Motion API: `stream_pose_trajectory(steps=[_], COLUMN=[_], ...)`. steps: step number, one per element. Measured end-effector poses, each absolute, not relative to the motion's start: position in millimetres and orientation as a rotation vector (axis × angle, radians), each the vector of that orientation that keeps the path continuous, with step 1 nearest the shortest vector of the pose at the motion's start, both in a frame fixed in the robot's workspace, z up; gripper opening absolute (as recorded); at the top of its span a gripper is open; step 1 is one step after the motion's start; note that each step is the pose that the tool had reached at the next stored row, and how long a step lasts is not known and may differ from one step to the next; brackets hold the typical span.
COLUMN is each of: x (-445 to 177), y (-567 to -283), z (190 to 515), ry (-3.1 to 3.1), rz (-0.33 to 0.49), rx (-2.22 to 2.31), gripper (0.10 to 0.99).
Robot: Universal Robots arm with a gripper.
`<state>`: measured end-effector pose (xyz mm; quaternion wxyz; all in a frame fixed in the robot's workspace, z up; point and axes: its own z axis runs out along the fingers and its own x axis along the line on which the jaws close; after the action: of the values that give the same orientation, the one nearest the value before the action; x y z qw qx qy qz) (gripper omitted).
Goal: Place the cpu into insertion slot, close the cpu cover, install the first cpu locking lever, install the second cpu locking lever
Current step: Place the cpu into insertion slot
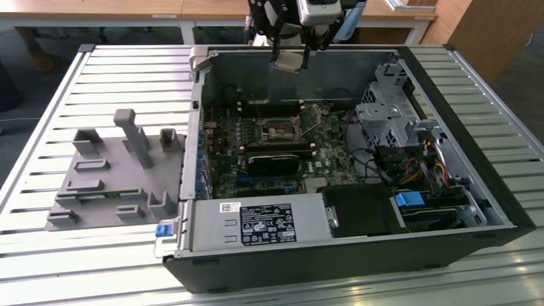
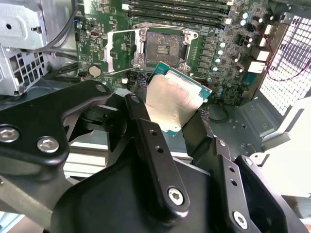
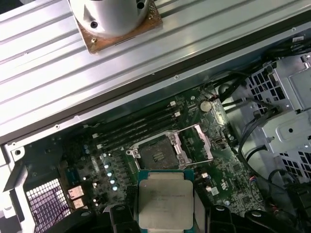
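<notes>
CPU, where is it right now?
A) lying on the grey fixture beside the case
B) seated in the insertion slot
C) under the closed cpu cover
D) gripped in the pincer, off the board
D: in the first wrist view the cpu sits between the fingers of the pincer, while the insertion slot is bare and the cpu cover is swung open beside it.

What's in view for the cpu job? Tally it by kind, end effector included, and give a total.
cpu: 1, held above the board
slot: 1, empty
cover: 1, swung open
end effector: 1, shut on the cpu
Total: 4
</notes>
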<state>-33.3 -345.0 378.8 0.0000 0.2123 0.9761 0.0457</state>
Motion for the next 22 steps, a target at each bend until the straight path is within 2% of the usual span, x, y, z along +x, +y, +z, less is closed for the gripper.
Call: stream_pose_trajectory(steps=[22], x=[-33.3], y=[-345.0], z=[377.8], ry=[2.967], rz=[0.142], rx=[0.990], gripper=[0.541])
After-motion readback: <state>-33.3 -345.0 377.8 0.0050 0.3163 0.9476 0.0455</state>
